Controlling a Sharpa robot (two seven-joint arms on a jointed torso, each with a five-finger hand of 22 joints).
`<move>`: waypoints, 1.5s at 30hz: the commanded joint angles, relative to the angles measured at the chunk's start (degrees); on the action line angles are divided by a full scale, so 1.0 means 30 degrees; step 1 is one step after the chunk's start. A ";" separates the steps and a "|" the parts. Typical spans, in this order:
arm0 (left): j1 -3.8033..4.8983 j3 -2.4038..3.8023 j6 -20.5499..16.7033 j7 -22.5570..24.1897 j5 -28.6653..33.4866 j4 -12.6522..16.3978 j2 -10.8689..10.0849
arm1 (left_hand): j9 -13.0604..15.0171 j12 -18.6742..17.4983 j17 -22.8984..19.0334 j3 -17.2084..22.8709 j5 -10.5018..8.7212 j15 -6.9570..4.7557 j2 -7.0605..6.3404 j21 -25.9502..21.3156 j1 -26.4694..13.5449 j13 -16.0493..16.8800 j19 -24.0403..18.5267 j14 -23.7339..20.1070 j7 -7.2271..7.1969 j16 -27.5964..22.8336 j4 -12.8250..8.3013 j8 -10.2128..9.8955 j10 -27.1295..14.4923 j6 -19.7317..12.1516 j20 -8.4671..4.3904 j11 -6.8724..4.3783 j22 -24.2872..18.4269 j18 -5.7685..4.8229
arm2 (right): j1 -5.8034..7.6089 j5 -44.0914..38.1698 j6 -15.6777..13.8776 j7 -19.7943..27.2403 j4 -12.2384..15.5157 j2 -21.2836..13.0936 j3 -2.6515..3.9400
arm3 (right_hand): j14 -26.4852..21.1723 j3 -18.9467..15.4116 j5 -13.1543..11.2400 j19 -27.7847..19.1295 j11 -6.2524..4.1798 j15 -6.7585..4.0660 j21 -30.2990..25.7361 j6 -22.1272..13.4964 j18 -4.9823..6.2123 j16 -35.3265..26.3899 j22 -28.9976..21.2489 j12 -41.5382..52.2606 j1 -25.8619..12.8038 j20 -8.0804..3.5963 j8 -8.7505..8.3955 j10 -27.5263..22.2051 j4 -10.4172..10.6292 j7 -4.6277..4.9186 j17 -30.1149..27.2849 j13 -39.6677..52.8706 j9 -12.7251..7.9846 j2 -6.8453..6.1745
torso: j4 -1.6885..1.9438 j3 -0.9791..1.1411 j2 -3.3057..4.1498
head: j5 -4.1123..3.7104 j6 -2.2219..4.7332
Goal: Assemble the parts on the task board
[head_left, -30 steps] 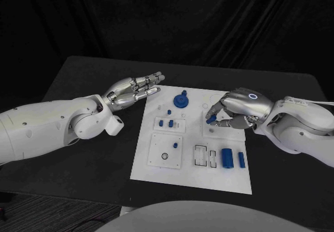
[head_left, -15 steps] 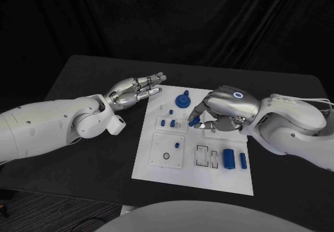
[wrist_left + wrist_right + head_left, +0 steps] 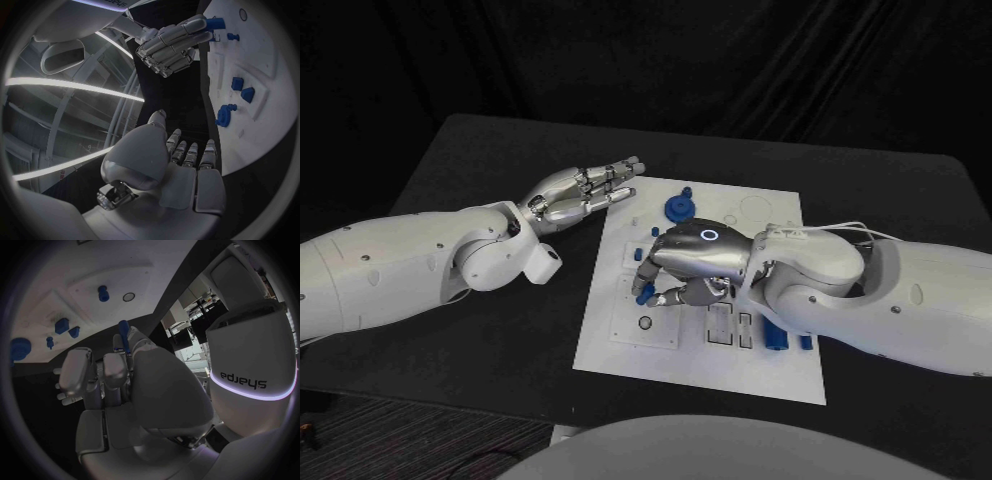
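The white task board [image 3: 733,372] lies in the middle of the black table. My right hand [image 3: 687,262] hovers over its left-middle area and pinches a small blue peg [image 3: 646,294] in its fingertips, just above a round hole [image 3: 643,323]. The right wrist view shows the peg [image 3: 124,333] between the fingers, with the hole [image 3: 128,297] and a standing blue pin [image 3: 103,292] beyond. My left hand [image 3: 581,188] floats open beside the board's far left corner, holding nothing. A blue round knob [image 3: 676,207] stands near the board's far edge.
Two blue cylinders [image 3: 772,336] lie near the board's right edge, partly under my right forearm. In the left wrist view, several small blue parts [image 3: 237,83] stand on the board [image 3: 262,60], and my right hand [image 3: 169,47] is beyond them. Bare black table [image 3: 473,330] surrounds the board.
My right hand has carried the blue peg leftward across the board, from its right side to its left-middle area, and a little higher. The left hand has barely moved.
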 commanded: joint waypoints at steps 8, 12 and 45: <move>-0.0050 0.0018 -0.0012 0.0599 0.0030 0.0084 0.0067 | 0.0024 0.0072 -0.0020 0.0141 0.0208 -0.0137 0.0129 0.0006 0.0223 0.0030 0.0006 -0.0007 0.0042 -0.0069 -0.0099 0.0105 0.0018 0.0099 -0.0150 0.0090 0.0011 0.0224 | -0.0654 -0.1395 0.0785 0.0041 -0.0818 0.0924 0.0008 | 0.0048 0.0175 -0.0195 -0.0086 -0.0146 -0.0088 -0.0116 -0.0077 0.0389 -0.0028 0.2902 -0.0064 0.0095 -0.0010 -0.0115 0.0329 -0.0030 -0.0052 0.0040 0.0053 -0.0017 -0.0145 | -0.0007 -0.0055 0.0018 | 0.0020 -0.0002; -0.0052 0.0018 -0.0049 0.0607 0.0030 0.0123 0.0030 | 0.0024 0.0072 -0.0020 0.0141 0.0208 -0.0137 0.0129 0.0006 0.0223 0.0030 0.0006 -0.0007 0.0042 -0.0069 -0.0099 0.0105 0.0018 0.0099 -0.0150 0.0090 0.0011 0.0224 | -0.0776 -0.1649 0.0976 -0.0085 -0.0958 0.1082 0.0008 | 0.0050 0.0189 -0.0226 -0.0088 -0.0147 -0.0088 -0.0111 -0.0047 0.0388 -0.0022 0.2903 -0.0068 0.0086 -0.0009 -0.0108 0.0339 -0.0031 -0.0056 0.0047 0.0056 -0.0009 -0.0170 | -0.0023 -0.0038 0.0017 | 0.0024 -0.0002; -0.0054 0.0018 -0.0024 0.0512 0.0030 -0.0009 0.0118 | 0.0040 0.0081 -0.0020 0.0195 0.0303 -0.0285 0.0155 0.0007 0.0321 0.0031 0.0013 -0.0007 0.0061 -0.0069 -0.0170 0.0141 0.0025 0.0235 -0.0182 0.0116 0.0008 0.0219 | -0.0857 -0.2017 0.2298 -0.0590 -0.0757 0.0935 0.0008 | -0.0034 0.0451 -0.0225 -0.0226 -0.0177 -0.0106 -0.0527 0.0125 0.0462 -0.0179 0.2805 -0.0067 0.0169 -0.0009 -0.0117 0.0473 -0.0148 -0.0073 -0.0196 0.0104 0.0038 -0.0231 | -0.0032 -0.0040 0.0007 | 0.0030 -0.0002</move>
